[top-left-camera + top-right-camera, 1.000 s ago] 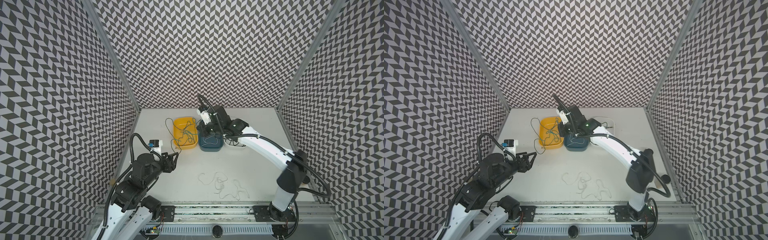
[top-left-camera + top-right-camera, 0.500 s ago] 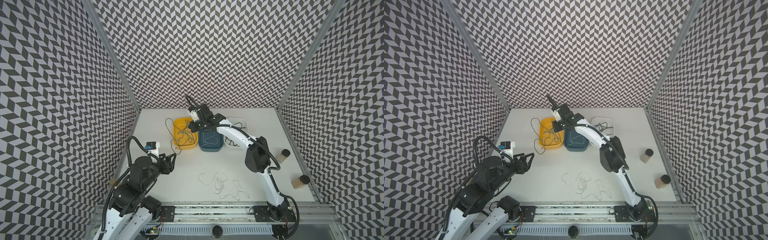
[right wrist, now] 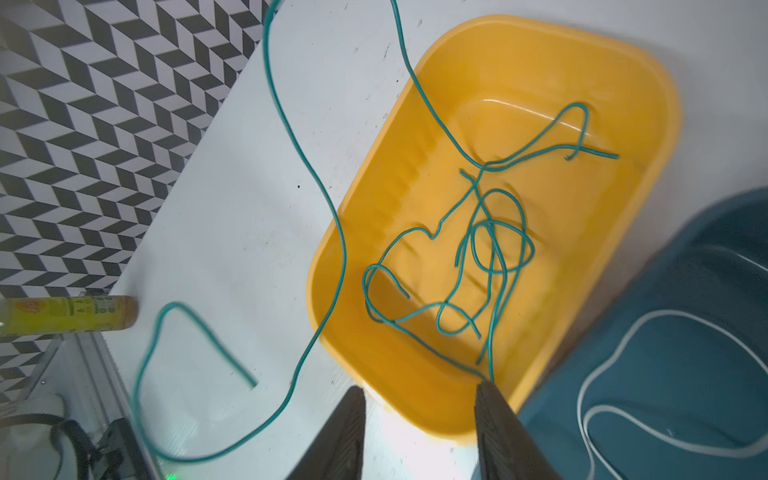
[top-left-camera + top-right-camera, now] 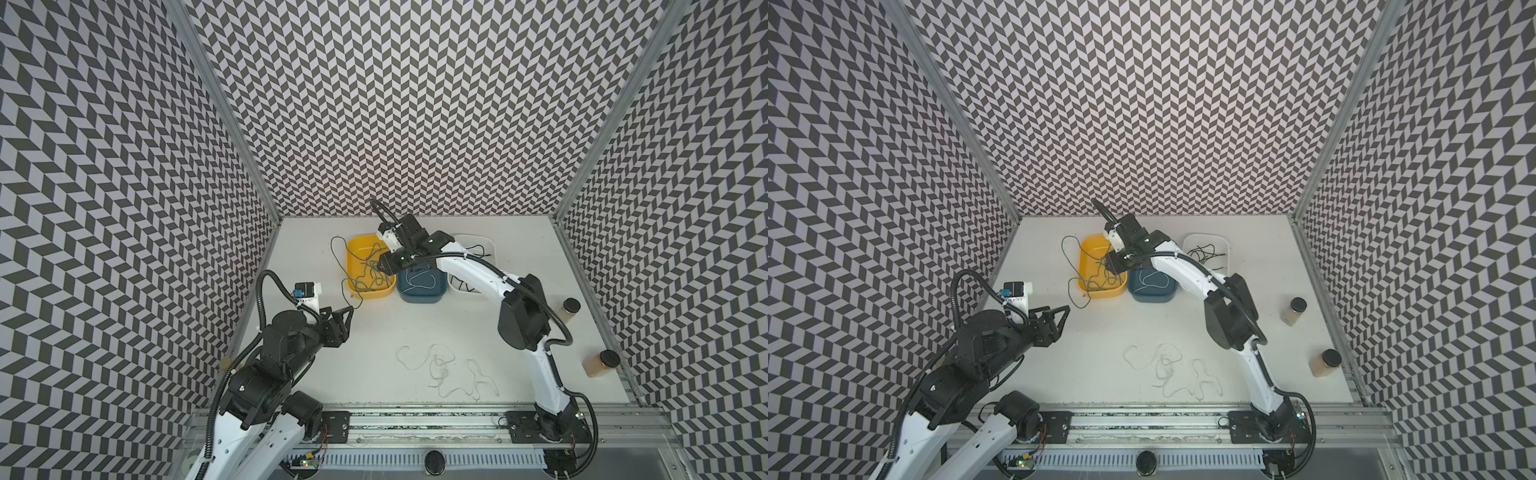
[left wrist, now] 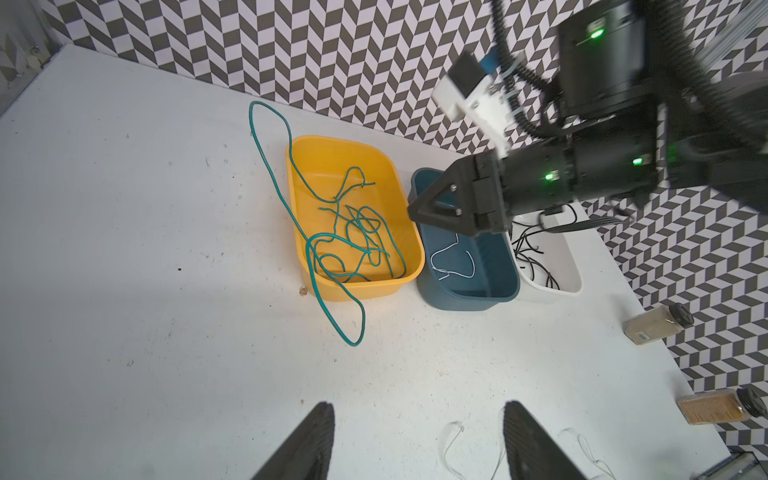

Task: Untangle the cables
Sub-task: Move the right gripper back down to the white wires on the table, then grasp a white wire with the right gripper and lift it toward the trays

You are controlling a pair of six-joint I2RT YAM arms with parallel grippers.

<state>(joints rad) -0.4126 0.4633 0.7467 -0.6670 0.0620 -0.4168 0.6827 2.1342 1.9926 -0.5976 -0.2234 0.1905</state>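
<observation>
In both top views the right gripper (image 4: pixel 384 266) hangs over the yellow bin (image 4: pixel 371 294), where the green cables (image 4: pixel 365 274) lie tangled. The white cables (image 4: pixel 446 370) sprawl near the front of the table (image 4: pixel 415 324). The left wrist view shows the left gripper (image 5: pixel 417 409) wide and empty, with a green loop (image 5: pixel 345 328) spilled outside the bin. In the right wrist view the right gripper's fingers (image 3: pixel 498 424) stand parted with nothing between them, and one strand ends right at a fingertip. A good next move would be to lift straight up, clear of that strand, then tuck the loop inside.
</observation>
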